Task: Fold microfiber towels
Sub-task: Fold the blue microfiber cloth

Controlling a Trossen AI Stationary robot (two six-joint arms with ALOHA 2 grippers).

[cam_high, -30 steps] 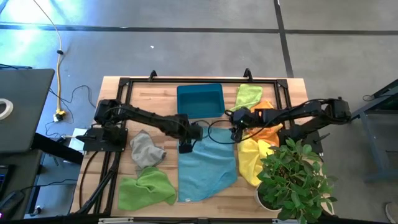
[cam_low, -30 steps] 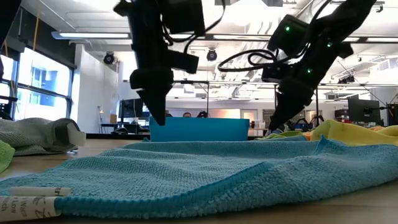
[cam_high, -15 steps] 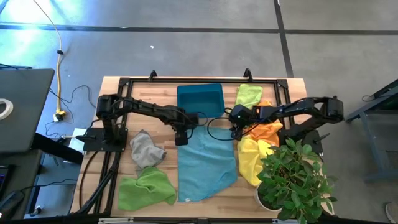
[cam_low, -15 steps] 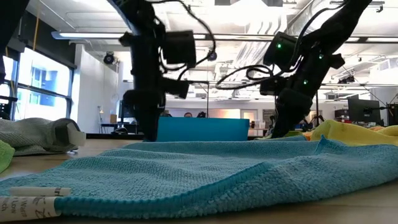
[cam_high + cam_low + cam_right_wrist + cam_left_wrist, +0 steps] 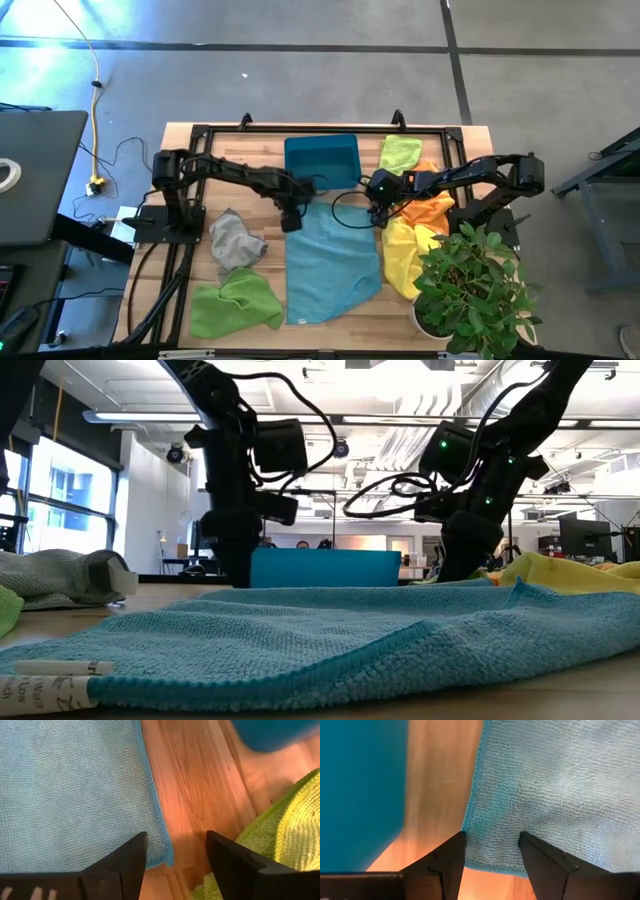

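- While the table (image 5: 195, 140) is viewed from above, a lime green towel (image 5: 235, 303) is seen crumpled at its near left corner, and a grey towel (image 5: 236, 241) is bunched just behind it.
- At the left far corner of the light blue towel (image 5: 332, 262), which is spread flat at the table's middle, the left gripper (image 5: 291, 222) is held low with its fingers (image 5: 451, 857) parted; in the left wrist view that corner's edge lies between them, and nothing is clamped.
- Behind the light blue towel, the teal bin (image 5: 322, 160) is set against the table's far edge.
- At the right far corner of the same towel, the right gripper (image 5: 380, 215) is lowered with its fingers (image 5: 129, 862) about half open; in the right wrist view the corner is seen between them on bare wood, ungripped.
- To the right of the bin, a second lime green towel (image 5: 400, 153) is laid; an orange towel (image 5: 430, 210) is partly covered by the right arm, and a yellow towel (image 5: 402, 256) is heaped in front of it, just right of the light blue one.
- At the near right corner, the yellow towel is partly overlapped by the potted plant (image 5: 476, 290).
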